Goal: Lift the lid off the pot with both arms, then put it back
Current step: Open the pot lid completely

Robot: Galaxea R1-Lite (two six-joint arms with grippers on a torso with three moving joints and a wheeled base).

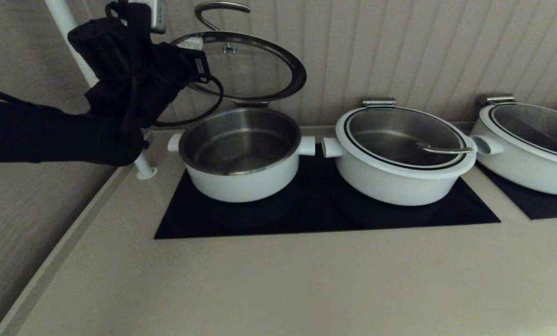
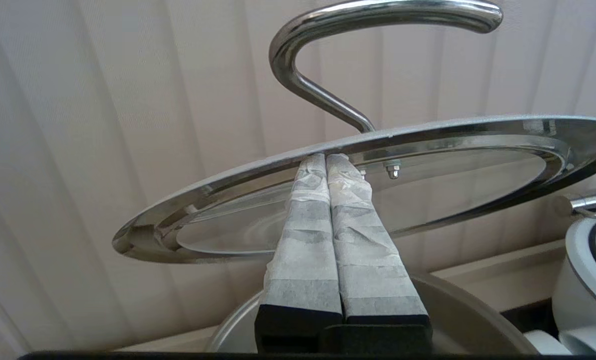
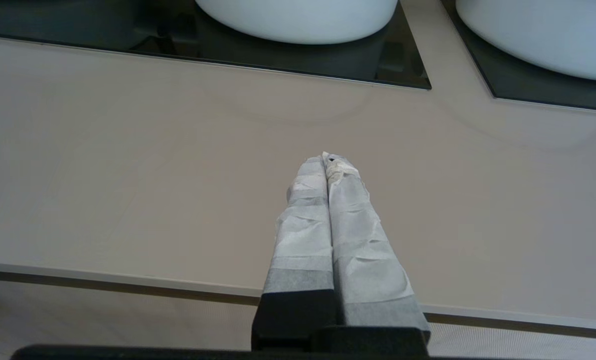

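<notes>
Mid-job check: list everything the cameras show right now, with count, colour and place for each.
Round glass lid with steel edge and wire loop handle: one, raised and tilted above the open pot, at the back left.
Round white pot with steel inner bowl: one, uncovered, on the left of the black cooktop.
Wider white pots with glass lids: two, middle and far right.
Black cooktop panels: two, and, set in the beige counter.
White pole: one, left of the pot.
Left claw: shut, tips under the lid's rim.
Right claw: shut, above the bare counter, holding nothing.
</notes>
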